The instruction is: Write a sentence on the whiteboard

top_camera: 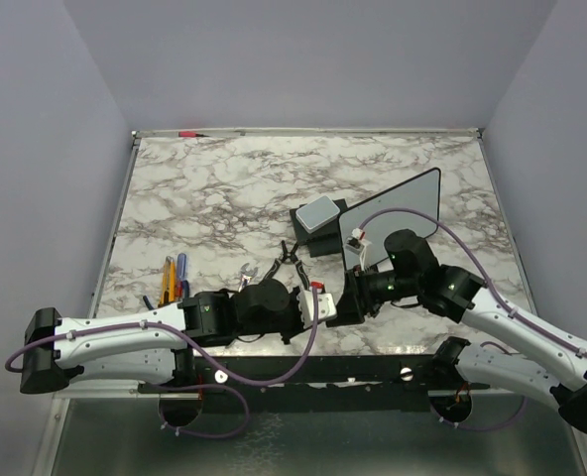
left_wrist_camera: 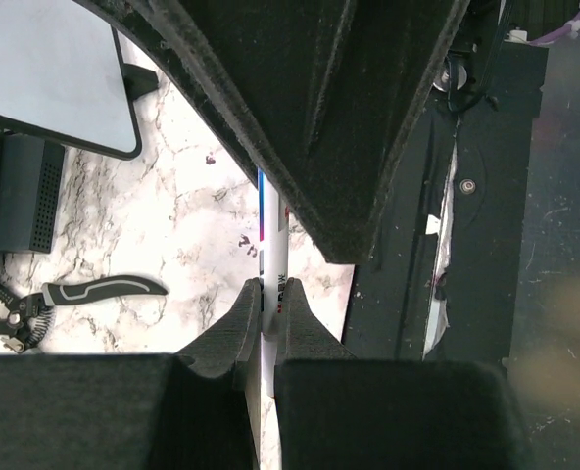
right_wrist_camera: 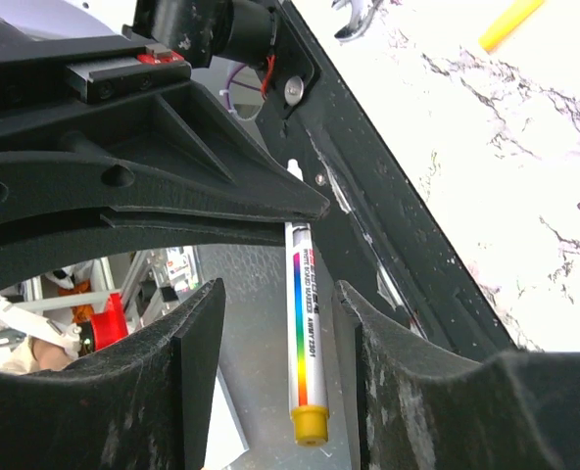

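The whiteboard (top_camera: 398, 223) stands tilted at the right of the marble table; its corner shows in the left wrist view (left_wrist_camera: 55, 78). I make out no sentence on its face. My left gripper (top_camera: 313, 300) is shut on a white whiteboard marker (left_wrist_camera: 273, 245), pinching its barrel (left_wrist_camera: 267, 299). My right gripper (top_camera: 348, 297) faces it near the table's front edge. In the right wrist view the right gripper (right_wrist_camera: 278, 294) is open, its jaws either side of the marker's rainbow-striped barrel (right_wrist_camera: 305, 333) with the yellow end (right_wrist_camera: 309, 426), not touching it.
A black block with a light grey pad (top_camera: 318, 213) sits left of the board. Black pliers (top_camera: 289, 260), a wrench (top_camera: 246, 276) and yellow and blue hand tools (top_camera: 173, 278) lie at the front left. The black base rail (top_camera: 373, 372) runs below.
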Available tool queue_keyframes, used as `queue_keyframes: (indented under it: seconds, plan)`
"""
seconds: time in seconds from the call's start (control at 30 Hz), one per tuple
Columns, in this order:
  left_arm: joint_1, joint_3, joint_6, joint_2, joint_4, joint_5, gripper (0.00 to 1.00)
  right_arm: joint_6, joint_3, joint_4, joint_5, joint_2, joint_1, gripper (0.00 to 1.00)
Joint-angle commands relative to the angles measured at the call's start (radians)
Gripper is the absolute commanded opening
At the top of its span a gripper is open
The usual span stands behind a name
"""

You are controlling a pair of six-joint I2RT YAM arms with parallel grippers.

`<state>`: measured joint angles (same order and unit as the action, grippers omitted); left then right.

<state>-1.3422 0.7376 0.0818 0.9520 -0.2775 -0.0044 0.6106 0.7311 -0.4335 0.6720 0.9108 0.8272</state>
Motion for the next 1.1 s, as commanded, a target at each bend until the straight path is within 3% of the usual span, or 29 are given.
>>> queue_keyframes:
  seconds: [0.0, 0.2, 0.57, 0.7, 0.83, 0.87, 0.97, 1.07]
  plan:
    - [0.019, -0.014, -0.014, 0.007, 0.026, 0.003, 0.00, 0.021, -0.013, 0.062, -0.024, 0.017, 0.000, 0.50]
    - [0.033, -0.013, -0.007, 0.011, 0.027, 0.053, 0.00, 0.009, -0.013, 0.067, -0.046, 0.028, 0.006, 0.48]
    - [0.046, -0.001, 0.008, 0.036, 0.020, 0.090, 0.00, 0.017, -0.035, 0.088, -0.068, 0.026, 0.010, 0.30]
    - [0.050, 0.002, 0.007, 0.044, 0.021, 0.088, 0.00, 0.021, -0.041, 0.090, -0.082, 0.015, 0.010, 0.20]
    - [0.052, 0.005, -0.001, 0.047, 0.020, 0.080, 0.00, 0.021, -0.039, 0.084, -0.125, -0.004, 0.010, 0.01]
    - [0.054, 0.008, -0.008, 0.047, 0.020, 0.067, 0.06, 0.015, -0.034, 0.075, -0.142, -0.011, 0.010, 0.00]
    - [0.079, 0.018, -0.041, 0.039, 0.022, 0.037, 0.56, -0.023, 0.001, 0.008, -0.230, -0.042, 0.010, 0.00]
    - [0.142, 0.036, -0.075, 0.020, 0.024, 0.046, 0.75, -0.064, 0.062, -0.087, -0.376, -0.086, 0.010, 0.00]
